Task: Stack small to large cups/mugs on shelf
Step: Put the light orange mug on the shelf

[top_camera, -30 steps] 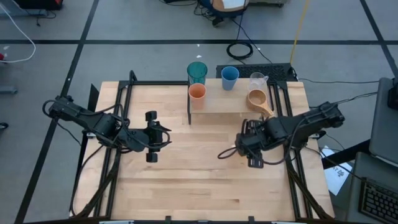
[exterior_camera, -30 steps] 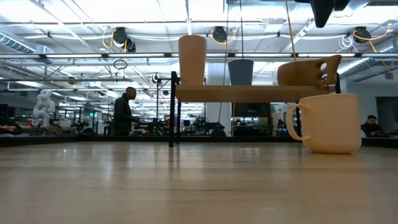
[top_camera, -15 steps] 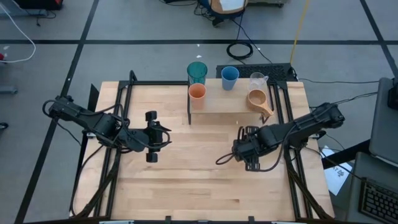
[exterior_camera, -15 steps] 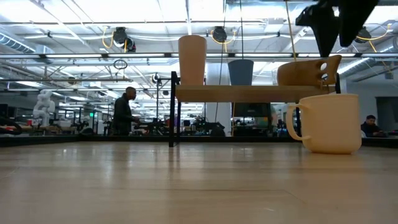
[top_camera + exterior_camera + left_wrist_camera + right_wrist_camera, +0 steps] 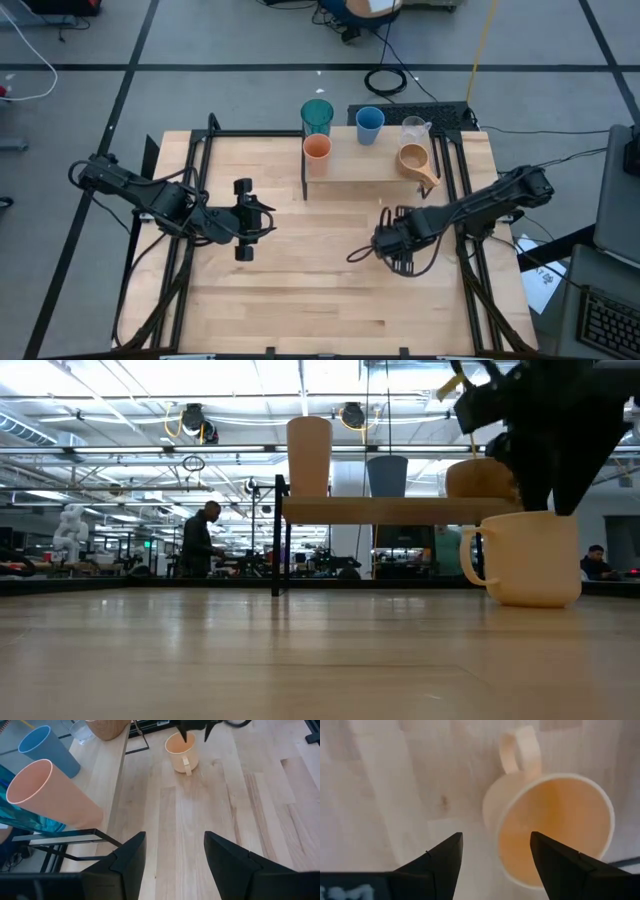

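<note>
The orange handled mug (image 5: 547, 825) stands upright on the table, its handle (image 5: 520, 747) showing in the right wrist view. My right gripper (image 5: 495, 865) is open just above its rim, one finger (image 5: 565, 862) over the mouth, the other (image 5: 432, 865) outside the wall. From above the gripper (image 5: 395, 240) hides the mug; at table height it (image 5: 540, 455) hangs right over the mug (image 5: 525, 560). An orange cup (image 5: 317, 148) and the brown wooden mug (image 5: 415, 160) stand on the shelf (image 5: 365, 170). My left gripper (image 5: 243, 218) waits open over the table's left half.
The teal tumbler (image 5: 318, 115), the blue cup (image 5: 369, 122) and the clear handled cup (image 5: 415, 130) stand along the shelf's far edge. Bare tabletop (image 5: 310, 280) lies between the two arms and toward the near edge. A person (image 5: 198, 540) is in the room beyond.
My right gripper has come down from well above the mug to just over its rim, drifting slightly toward the table's near edge. Its fingers stay open. The mug and the cups have kept their places.
</note>
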`<move>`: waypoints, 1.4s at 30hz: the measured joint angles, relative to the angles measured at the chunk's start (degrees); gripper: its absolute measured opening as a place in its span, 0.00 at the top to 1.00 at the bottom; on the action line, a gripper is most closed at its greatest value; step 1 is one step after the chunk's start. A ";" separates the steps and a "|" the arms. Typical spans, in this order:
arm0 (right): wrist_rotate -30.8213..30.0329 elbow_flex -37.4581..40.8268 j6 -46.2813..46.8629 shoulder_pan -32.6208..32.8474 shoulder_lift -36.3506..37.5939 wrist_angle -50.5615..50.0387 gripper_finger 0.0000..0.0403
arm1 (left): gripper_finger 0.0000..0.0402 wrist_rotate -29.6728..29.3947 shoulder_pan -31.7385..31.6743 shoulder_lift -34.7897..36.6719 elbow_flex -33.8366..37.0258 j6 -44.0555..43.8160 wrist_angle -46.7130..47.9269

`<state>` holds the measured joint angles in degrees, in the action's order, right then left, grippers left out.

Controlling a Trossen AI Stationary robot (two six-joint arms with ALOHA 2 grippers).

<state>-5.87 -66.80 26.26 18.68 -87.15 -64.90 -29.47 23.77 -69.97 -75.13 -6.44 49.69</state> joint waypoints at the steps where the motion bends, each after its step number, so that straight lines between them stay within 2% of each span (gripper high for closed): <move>1: -0.01 0.54 0.04 -0.30 0.00 0.18 0.44 | 0.50 -0.01 0.00 0.00 0.00 0.00 0.00; 6: 0.00 1.70 -0.39 -1.92 0.02 0.71 0.45 | 0.50 0.02 0.00 0.00 0.00 0.04 0.00; 10: -0.02 2.73 -2.62 -2.73 0.04 3.14 0.51 | 0.50 -0.01 0.00 0.00 0.00 0.24 0.00; 25: 1.39 3.49 -3.05 -3.76 0.04 4.95 0.97 | 0.50 0.00 0.00 0.00 0.00 0.28 0.00; 36: 1.81 3.39 -1.12 -3.74 2.24 7.46 0.99 | 0.50 -0.04 0.00 -0.20 0.00 -0.32 -0.27; 42: 1.73 0.19 1.68 -3.71 3.08 7.29 0.99 | 0.50 -0.22 0.00 -0.20 0.00 -1.20 -0.28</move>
<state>-4.14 -66.62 27.94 14.96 -84.07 -57.61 -29.69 23.77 -70.17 -75.13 -7.64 49.41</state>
